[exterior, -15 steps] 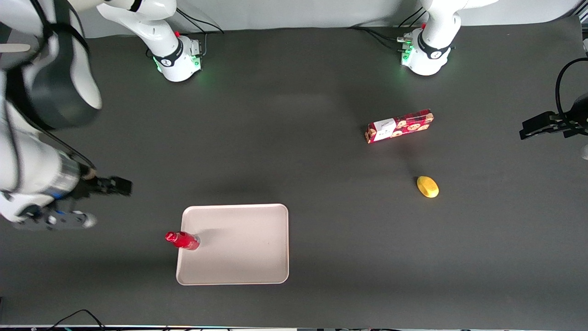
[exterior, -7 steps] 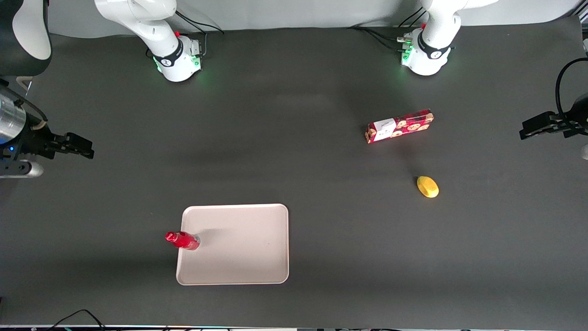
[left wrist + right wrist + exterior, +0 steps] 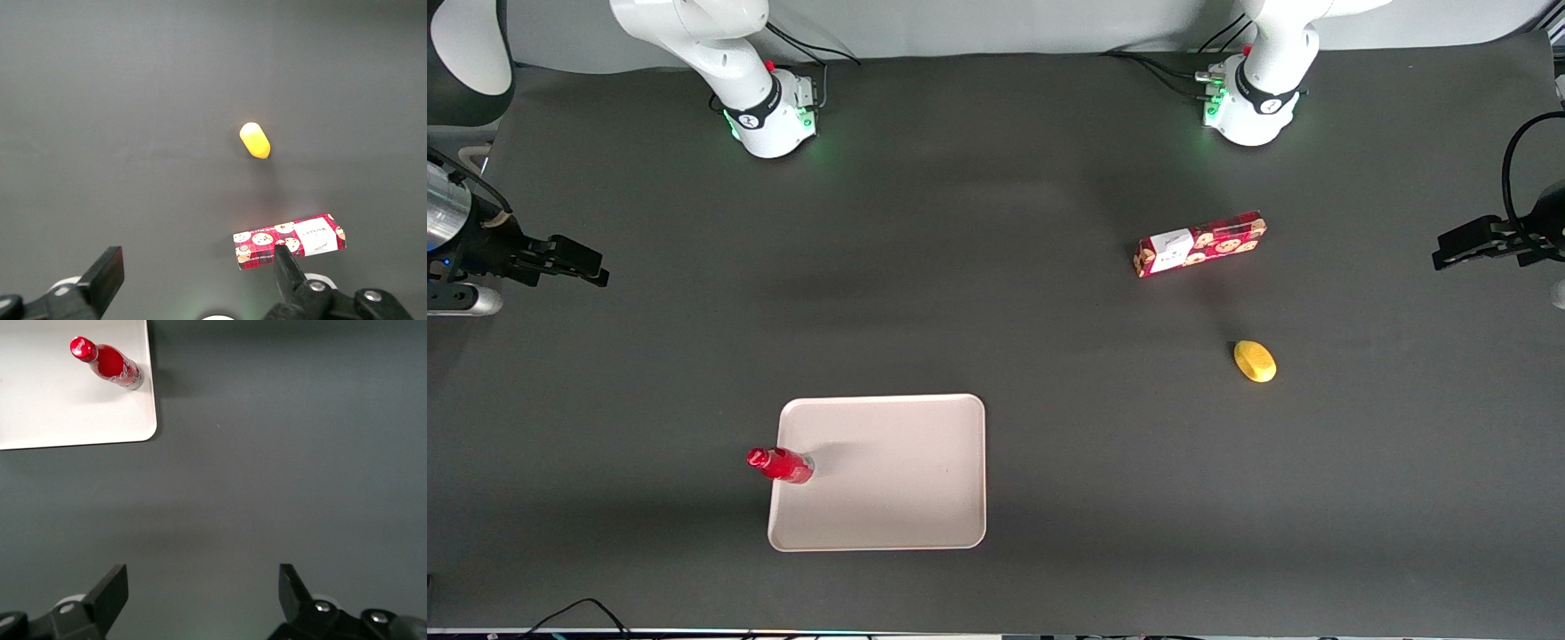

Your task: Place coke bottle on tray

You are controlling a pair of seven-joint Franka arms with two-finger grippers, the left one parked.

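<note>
Coke bottle stands upright on the tray, right at its edge toward the working arm's end. Gripper hangs over bare bench well apart from it, fingers spread wide, holding nothing per wrist cam. Only front & left wrist views catch the cookie box and yellow item.

Plain dark grey matte table surface throughout. Small yellow oval object lying flat on it, long axis running roughly from eleven to five o'clock. Well apart from that, at about five o'clock, a long red cardboard cookie box printed with cookie pictures and a white label, lying flat, one end tipped slightly toward two o'clock. At six o'clock, parked arm's gripper, black fingers spread wide, one fingertip overlapping the box's edge.
</note>
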